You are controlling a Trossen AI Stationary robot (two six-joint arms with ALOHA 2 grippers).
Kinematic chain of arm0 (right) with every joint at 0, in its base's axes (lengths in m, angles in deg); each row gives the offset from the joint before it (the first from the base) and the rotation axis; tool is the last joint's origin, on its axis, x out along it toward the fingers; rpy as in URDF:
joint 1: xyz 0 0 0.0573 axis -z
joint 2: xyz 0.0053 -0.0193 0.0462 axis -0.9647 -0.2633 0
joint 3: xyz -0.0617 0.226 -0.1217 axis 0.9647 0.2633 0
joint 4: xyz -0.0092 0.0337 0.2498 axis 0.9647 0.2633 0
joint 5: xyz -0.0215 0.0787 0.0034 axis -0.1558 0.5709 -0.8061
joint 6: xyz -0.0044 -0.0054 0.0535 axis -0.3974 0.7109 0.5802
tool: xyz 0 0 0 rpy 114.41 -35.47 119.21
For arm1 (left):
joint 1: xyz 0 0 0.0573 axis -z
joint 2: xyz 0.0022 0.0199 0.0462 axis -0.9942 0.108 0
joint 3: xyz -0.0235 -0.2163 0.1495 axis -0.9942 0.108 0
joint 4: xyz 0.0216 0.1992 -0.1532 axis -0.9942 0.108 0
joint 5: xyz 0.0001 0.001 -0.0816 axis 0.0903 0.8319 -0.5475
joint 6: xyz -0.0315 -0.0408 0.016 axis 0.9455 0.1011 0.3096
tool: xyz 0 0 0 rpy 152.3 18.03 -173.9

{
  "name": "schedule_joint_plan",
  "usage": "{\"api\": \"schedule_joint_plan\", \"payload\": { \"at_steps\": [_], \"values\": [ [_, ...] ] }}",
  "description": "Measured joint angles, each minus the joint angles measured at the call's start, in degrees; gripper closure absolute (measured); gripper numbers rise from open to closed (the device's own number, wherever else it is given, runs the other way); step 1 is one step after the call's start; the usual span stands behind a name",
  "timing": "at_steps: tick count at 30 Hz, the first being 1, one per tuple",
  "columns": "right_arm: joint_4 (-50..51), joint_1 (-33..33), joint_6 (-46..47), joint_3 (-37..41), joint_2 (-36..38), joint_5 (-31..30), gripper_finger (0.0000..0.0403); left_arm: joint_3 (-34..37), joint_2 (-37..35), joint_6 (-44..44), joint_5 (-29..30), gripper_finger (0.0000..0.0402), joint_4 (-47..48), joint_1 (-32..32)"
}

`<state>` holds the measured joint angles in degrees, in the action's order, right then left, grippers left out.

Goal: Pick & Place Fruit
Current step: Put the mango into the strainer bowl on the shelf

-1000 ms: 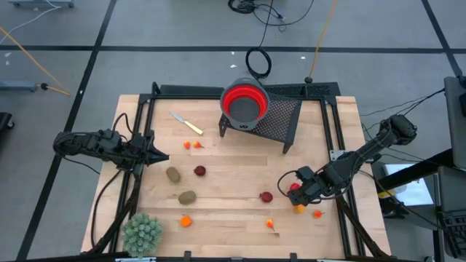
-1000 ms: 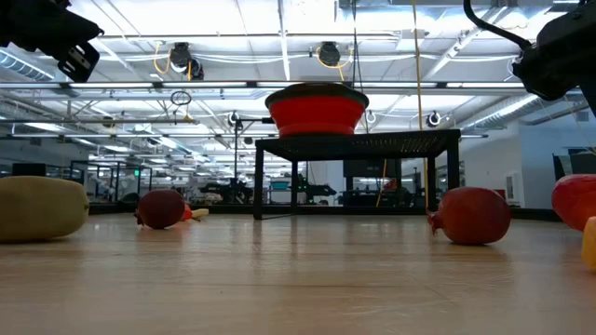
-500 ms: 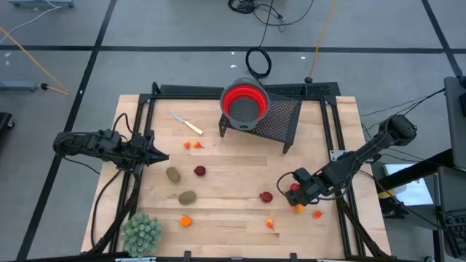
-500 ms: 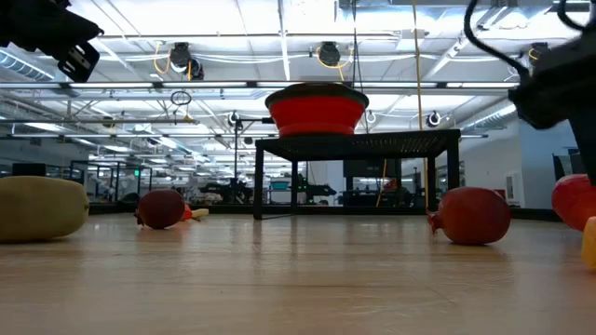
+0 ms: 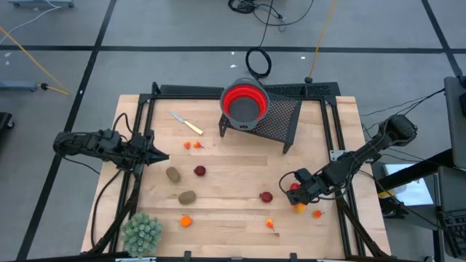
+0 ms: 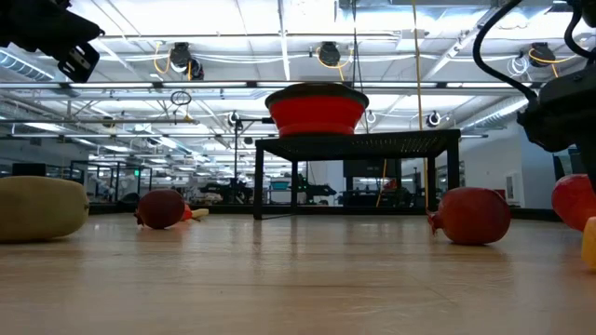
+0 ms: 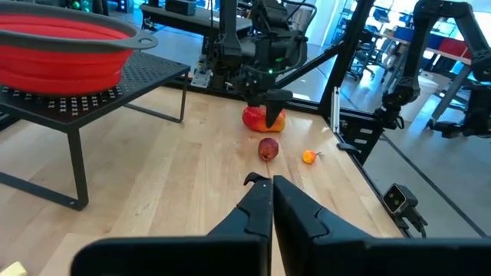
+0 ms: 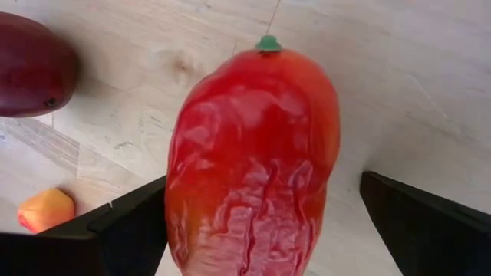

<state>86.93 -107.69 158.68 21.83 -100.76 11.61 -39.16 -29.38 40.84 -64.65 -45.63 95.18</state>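
Observation:
A longer red-orange fruit [image 8: 253, 161] lies on its side on the wooden table at the right. My right gripper [image 5: 295, 189] points steeply down over it, open, with one finger [image 8: 126, 226] on each side of the fruit. A dark red fruit [image 5: 266, 196] lies just left of it. Two brown kiwis [image 5: 172, 175] and another dark red fruit [image 5: 199, 171] lie left of the middle. Small orange pieces [image 5: 317, 214] are scattered along the near side. My left gripper [image 5: 162, 156] hovers shut at the table's left, holding nothing.
A red bowl [image 5: 245, 104] sits on a black mesh stand [image 5: 280, 120] at the far middle. A yellow-handled knife [image 5: 186, 123] lies far left, and a pale green spiky ball [image 5: 142, 231] sits at the near left corner. A black frame runs around the table.
My right gripper has come down toward the red-orange fruit and tipped a little steeper, its fingers still open. The fruit has stayed where it was.

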Motion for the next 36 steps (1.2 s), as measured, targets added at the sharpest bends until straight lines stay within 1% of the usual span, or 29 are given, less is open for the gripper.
{"api": "schedule_joint_plan", "payload": {
  "at_steps": [3, 5, 10, 14, 19, 24, 26, 29, 32, 36],
  "values": [
    [0.0, 0.0, 0.1, 0.0, 0.0, 0.0, 0.0014, 0.0, 0.0, 0.0, 0.0, 0.0386, 0.0, 0.0],
    [0.0, 0.0, 0.5, 0.0, 0.0, 0.0, 0.0024, 0.0, 0.0, 0.0, 0.0, 0.0387, 0.0, 0.0],
    [-0.2, 0.0, 0.6, 0.2, 0.0, 0.1, 0.0072, 0.0, 0.0, -0.2, 0.0, 0.0399, 0.0, 0.0],
    [-0.9, 0.0, 0.6, -0.1, -0.2, 1.1, 0.0113, 0.0, 0.0, -0.3, 0.0, 0.0394, 0.0, 0.0],
    [-6.1, 0.0, 0.1, -0.9, 0.6, 1.5, 0.0161, 0.0, 0.0, -0.3, 0.0, 0.0386, 0.0, 0.0],
    [-13.1, 0.0, 0.0, -1.0, 2.8, 0.9, 0.0193, 0.0, 0.0, -0.5, 0.0, 0.0396, -0.1, 0.0],
    [-14.3, 0.0, 0.0, -0.9, 3.9, -0.9, 0.0194, 0.0, 0.0, -0.5, 0.0, 0.04, -0.1, 0.0],
    [-18.0, 0.0, -0.2, -1.0, 6.2, -5.9, 0.0186, 0.0, 0.0, -0.5, 0.0, 0.0396, 0.0, 0.0],
    [-21.2, 0.0, -2.1, -1.0, 8.1, -11.8, 0.0182, 0.0, 0.0, -0.5, -0.1, 0.0387, 0.0, 0.0],
    [-26.8, 0.0, -6.7, -1.0, 10.3, -20.9, 0.0188, 0.0, 0.0, -0.5, -0.1, 0.0381, 0.0, 0.0]
  ]
}}
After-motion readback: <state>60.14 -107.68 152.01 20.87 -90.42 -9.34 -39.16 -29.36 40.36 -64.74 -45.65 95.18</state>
